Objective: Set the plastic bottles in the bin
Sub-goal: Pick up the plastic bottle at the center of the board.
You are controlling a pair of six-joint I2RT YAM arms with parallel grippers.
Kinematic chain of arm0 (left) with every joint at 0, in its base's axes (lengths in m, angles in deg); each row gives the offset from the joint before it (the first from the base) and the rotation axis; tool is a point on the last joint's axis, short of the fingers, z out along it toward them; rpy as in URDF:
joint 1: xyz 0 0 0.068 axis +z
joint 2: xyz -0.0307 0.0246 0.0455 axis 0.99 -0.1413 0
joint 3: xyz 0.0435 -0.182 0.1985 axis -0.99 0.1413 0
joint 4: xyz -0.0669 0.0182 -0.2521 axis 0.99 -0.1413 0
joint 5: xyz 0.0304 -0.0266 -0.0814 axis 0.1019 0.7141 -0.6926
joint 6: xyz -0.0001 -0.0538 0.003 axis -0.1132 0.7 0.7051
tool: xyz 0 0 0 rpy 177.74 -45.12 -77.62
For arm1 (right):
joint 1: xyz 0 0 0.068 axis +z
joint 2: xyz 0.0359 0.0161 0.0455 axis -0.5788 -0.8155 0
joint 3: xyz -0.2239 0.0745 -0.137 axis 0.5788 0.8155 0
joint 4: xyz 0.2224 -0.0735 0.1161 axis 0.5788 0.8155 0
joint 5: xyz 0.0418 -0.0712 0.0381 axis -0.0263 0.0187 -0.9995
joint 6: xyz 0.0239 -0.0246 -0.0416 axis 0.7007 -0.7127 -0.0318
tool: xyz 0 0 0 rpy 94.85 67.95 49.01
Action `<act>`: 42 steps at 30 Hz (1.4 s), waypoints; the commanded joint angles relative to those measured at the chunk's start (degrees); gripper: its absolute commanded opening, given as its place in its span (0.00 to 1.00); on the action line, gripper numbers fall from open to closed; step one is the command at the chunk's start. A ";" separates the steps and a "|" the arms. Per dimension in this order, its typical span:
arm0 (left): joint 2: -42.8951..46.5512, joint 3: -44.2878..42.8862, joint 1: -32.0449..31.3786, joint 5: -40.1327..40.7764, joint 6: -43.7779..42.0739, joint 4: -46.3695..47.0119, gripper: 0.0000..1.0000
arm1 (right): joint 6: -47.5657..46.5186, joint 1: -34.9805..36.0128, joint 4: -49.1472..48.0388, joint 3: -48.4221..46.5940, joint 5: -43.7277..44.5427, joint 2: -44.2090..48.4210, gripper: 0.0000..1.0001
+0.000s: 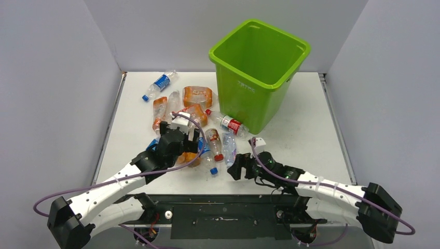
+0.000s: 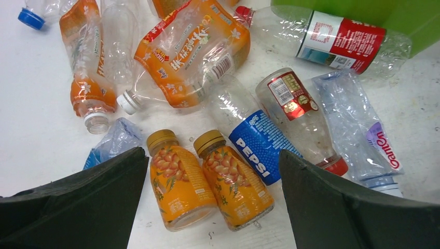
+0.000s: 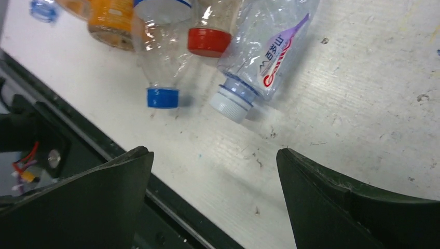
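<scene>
Several crushed plastic bottles [image 1: 197, 119] lie in a heap left of the lime-green bin [image 1: 244, 91], which stands upright at the back of the table. My left gripper [image 1: 191, 142] hovers open over the heap. In the left wrist view two small orange bottles with gold caps [image 2: 179, 189] [image 2: 236, 187] lie side by side between the spread jaws of the left gripper [image 2: 212, 151], with a Pepsi bottle [image 2: 257, 145] just right of them. My right gripper [image 3: 214, 151] is open and empty over bare table near the front edge, short of a clear bottle with a white cap [image 3: 270, 57].
A blue-labelled bottle [image 1: 161, 83] lies apart at the back left. A red-labelled bottle [image 2: 337, 39] rests against the bin's foot [image 2: 363, 10]. Grey walls close the table on three sides. The black base rail [image 3: 78, 135] runs just below the right gripper.
</scene>
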 commanded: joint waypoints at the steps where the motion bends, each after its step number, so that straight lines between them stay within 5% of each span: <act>1: 3.60 -1.88 -0.01 -2.00 1.44 1.83 0.96 | -0.10 2.11 -4.82 -5.21 14.95 -6.22 0.93; 15: 8.86 -1.23 -5.70 -1.73 -0.98 2.98 0.96 | -2.51 -0.17 -8.23 -14.83 14.85 -26.27 0.99; 22: 10.07 -1.38 -6.17 -2.59 -0.95 2.87 0.96 | -2.83 -0.50 -6.39 -15.79 15.06 -30.15 0.88; 27: 10.68 -1.44 -6.21 -2.71 -1.12 2.73 0.96 | -2.91 -0.47 -6.13 -15.34 14.59 -31.80 0.73; 32: 11.00 -1.41 -6.39 -2.81 -1.35 2.86 0.96 | -2.82 -0.45 -6.01 -13.55 14.52 -31.09 0.47; 42: 14.54 0.45 -7.53 -5.56 -5.58 6.42 0.96 | -7.14 1.16 8.95 -14.35 7.35 -7.69 0.05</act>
